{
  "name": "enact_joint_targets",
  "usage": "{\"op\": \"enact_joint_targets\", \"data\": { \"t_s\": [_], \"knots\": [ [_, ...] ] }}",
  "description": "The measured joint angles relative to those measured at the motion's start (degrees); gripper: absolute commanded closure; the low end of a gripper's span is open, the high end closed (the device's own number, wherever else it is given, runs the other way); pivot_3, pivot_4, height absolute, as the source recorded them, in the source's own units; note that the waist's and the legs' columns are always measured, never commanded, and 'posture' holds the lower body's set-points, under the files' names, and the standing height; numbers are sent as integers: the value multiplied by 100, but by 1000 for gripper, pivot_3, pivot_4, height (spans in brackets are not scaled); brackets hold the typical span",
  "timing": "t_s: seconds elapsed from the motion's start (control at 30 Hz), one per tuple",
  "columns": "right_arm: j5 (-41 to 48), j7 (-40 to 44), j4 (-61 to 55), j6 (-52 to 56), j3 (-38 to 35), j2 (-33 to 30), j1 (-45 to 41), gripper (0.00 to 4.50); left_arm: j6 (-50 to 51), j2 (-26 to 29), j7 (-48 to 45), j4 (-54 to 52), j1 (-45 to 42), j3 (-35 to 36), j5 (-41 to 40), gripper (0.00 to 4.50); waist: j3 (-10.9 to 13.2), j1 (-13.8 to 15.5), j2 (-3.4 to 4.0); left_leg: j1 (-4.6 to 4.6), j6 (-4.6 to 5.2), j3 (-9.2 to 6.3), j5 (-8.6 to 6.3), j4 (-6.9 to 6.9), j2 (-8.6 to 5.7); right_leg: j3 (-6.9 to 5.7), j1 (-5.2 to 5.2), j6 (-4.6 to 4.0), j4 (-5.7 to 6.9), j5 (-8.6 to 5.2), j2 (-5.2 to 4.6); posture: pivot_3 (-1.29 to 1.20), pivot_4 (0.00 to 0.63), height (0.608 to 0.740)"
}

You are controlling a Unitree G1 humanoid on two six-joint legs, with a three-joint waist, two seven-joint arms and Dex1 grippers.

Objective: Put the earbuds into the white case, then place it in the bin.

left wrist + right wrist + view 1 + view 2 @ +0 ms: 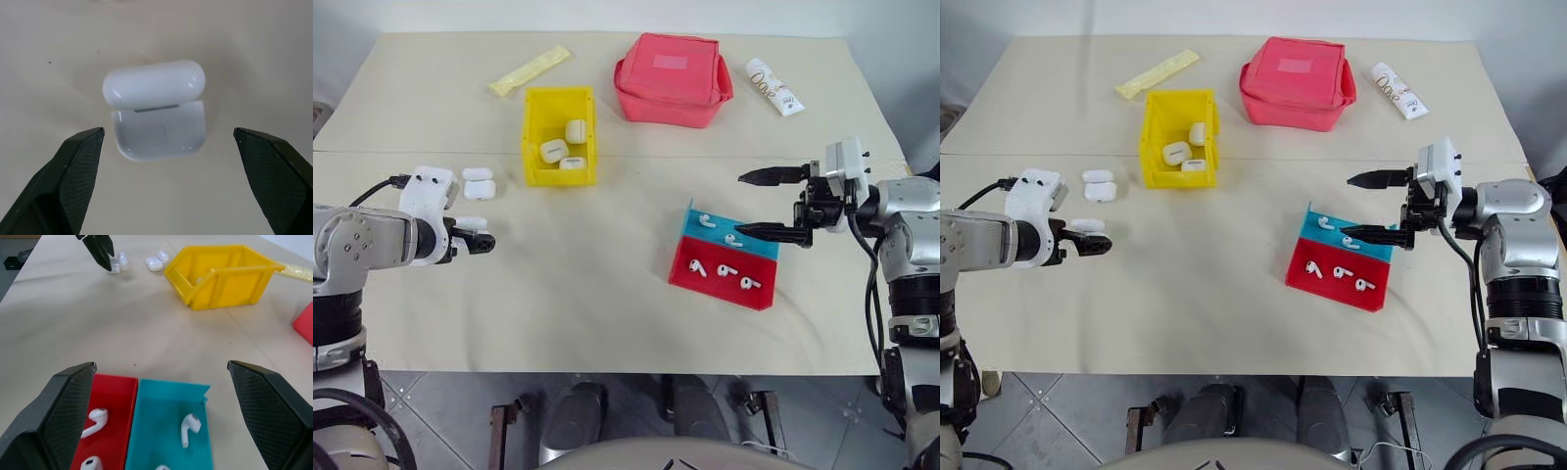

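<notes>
A white case (pixel 159 132) lies on the table with its lid flipped open and nothing inside. My left gripper (pixel 481 238) hangs just above it, open, one finger on each side (pixel 73 166). Several earbuds (pixel 707 220) lie in a shallow red-and-blue tray (pixel 720 291) right of centre. My right gripper (pixel 739 204) is open over the tray's far right corner, pointing left, with nothing between its fingers. The yellow bin (pixel 558 177) stands behind the middle of the table and holds three white cases (pixel 554 151).
One open look-alike case lies left of the bin, just beyond my left gripper. At the back are a pink-red zip pouch (pixel 671 78), a yellow packet (pixel 529 70) and a white tube (pixel 773 86). The table's front edge (pixel 607 370) is close.
</notes>
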Motion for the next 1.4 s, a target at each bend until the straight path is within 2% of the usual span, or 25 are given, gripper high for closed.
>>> {"op": "enact_joint_targets", "data": {
  "t_s": [0.37,0.73,0.83,0.97,1.23,1.33,1.4],
  "knots": [
    [2,-73,-151,20,-65,-4,115,18,-5,-144,829,1146,-606,-458,-584,0,-3,15,-4,2,1,-1,1,15,-5,4,-5,0,24,0,-1,0,150,740],
    [1,-133,-173,77,-136,-4,161,18,-20,-146,1078,1638,-854,-602,-870,0,-7,31,0,4,0,1,2,24,-6,10,-5,0,35,0,0,0,150,740],
    [0,-138,-173,76,-136,-4,161,0,-39,-147,1108,1655,-868,-642,-932,576,-8,41,3,4,0,2,2,26,-6,13,-4,0,36,0,0,0,150,740],
    [-1,-141,-173,76,-139,-4,161,0,-50,-148,1223,1737,-882,-648,-1077,1705,-11,18,6,9,0,4,2,26,-5,17,-5,0,36,0,3,0,150,740],
    [-2,-137,-176,76,-192,-58,167,0,-65,-210,1435,1705,-617,-247,-1145,1720,-31,-13,37,19,-4,5,4,17,-6,33,-9,0,36,-1,8,0,150,740],
    [-3,-136,-183,85,-212,-136,190,0,-504,-252,988,829,-163,-222,-890,1720,-31,-10,36,7,-4,10,4,18,-7,39,-25,0,37,-1,6,0,150,740],
    [-2,-140,-230,97,-223,-152,197,0,-1271,-194,230,-26,203,-380,-710,1720,-28,16,18,-12,-5,9,3,31,-6,41,-32,0,36,0,4,0,150,740]
  ]
}}
